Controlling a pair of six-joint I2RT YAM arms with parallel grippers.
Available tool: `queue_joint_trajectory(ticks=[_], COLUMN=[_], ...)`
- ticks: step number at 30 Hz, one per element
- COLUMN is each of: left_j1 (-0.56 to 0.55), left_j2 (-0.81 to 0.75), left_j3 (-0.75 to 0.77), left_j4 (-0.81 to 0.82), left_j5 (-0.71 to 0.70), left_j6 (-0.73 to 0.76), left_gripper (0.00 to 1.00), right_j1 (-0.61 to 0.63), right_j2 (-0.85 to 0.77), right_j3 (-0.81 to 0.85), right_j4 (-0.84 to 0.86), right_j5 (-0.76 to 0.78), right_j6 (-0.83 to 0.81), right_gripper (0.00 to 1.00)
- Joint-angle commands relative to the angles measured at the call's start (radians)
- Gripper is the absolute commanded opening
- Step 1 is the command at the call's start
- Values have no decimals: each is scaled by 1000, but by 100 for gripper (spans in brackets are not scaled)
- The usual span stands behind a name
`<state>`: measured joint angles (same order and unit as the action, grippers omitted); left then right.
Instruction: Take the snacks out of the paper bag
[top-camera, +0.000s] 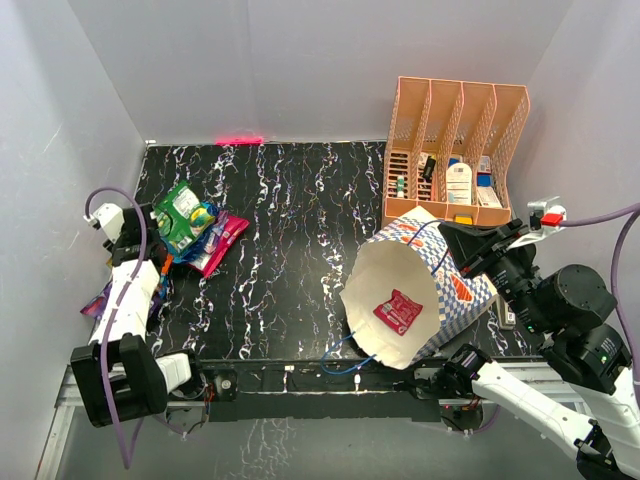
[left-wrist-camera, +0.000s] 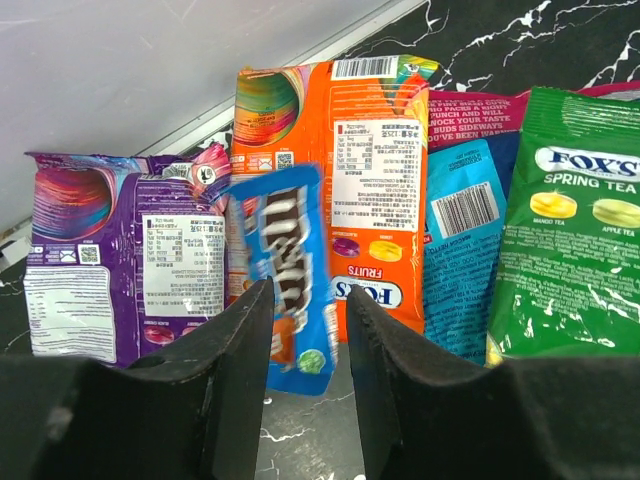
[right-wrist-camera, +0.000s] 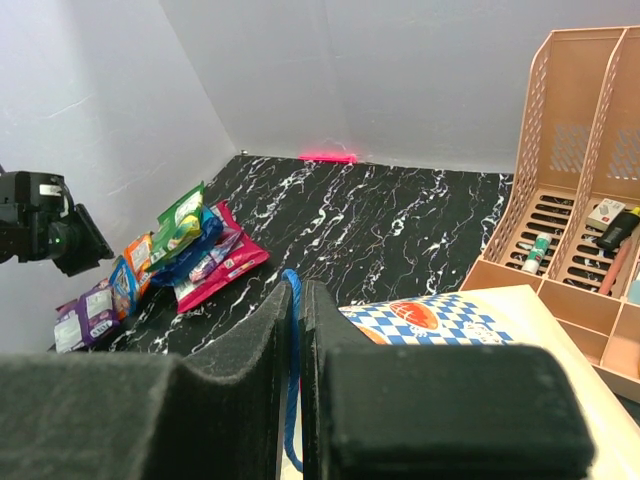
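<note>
Checkered paper bag (top-camera: 452, 290) on side, mouth open; red snack (top-camera: 398, 311) inside (other pkts (top-camera: 195, 228) piled far L).

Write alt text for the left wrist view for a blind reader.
The left gripper, jaws apart, frames a blue M&M's packet dropping onto other packets on a black marble table. Beside it lie a purple packet, an orange Fox's Fruits packet, a light-blue packet and a green Fox's Spring Tea packet.

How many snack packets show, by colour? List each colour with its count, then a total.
Purple packet: 1
Blue packets: 2
Orange packet: 1
Green packet: 1
Magenta packet: 1
Red packet, inside the paper bag: 1
Total: 7
</note>
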<state>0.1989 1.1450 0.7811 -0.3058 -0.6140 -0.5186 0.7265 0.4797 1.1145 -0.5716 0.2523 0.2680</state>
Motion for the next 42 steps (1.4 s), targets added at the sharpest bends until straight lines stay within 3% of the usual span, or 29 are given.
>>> queue_joint_trajectory(ticks=[1, 6, 10, 13, 15, 18, 23, 29, 31, 33, 36, 42], left_j1=[33, 36, 29, -18, -117, -360, -796, -1426, -1571, -1636, -1649, -1649], left_j2=[19, 10, -108, -242, -310, -388, -384, -197, -83, 45, 201, 459], left_j3=[-18, 2, 22, -18, -38, -91, -179, -158, -111, -52, 4, 127], left_j4=[17, -20, -11, 39, 72, 151, 340, 463, 474, 470, 512, 644], left_j5=[28, 54, 287, 529, 652, 698, 649, 273, 152, 109, 82, 80], left_j6=[-60, -93, -75, -121, -156, -176, -185, 109, 220, 296, 352, 478], left_gripper=[34, 40, 56, 62, 65, 66, 64, 61, 58, 51, 43, 39], right_j1=[5, 4, 5, 4, 4, 4, 5, 4, 4, 5, 5, 5], right_j2=[16, 12, 1, 7, 10, 9, 3, 2, 3, 3, 2, -5], right_j3=[31, 38, 46, 52, 54, 52, 40, 36, 38, 38, 38, 46], right_j4=[63, 61, 55, 43, 38, 38, 37, 42, 42, 42, 38, 29], right_j5=[-24, -24, -11, -5, -4, -1, 7, 16, 18, 19, 21, 22], right_j6=[4, 3, -3, -8, -8, -6, -4, -3, -5, -6, -6, -6], right_gripper=[7, 7, 7, 7, 7, 7, 7, 7, 7, 7, 7, 7])
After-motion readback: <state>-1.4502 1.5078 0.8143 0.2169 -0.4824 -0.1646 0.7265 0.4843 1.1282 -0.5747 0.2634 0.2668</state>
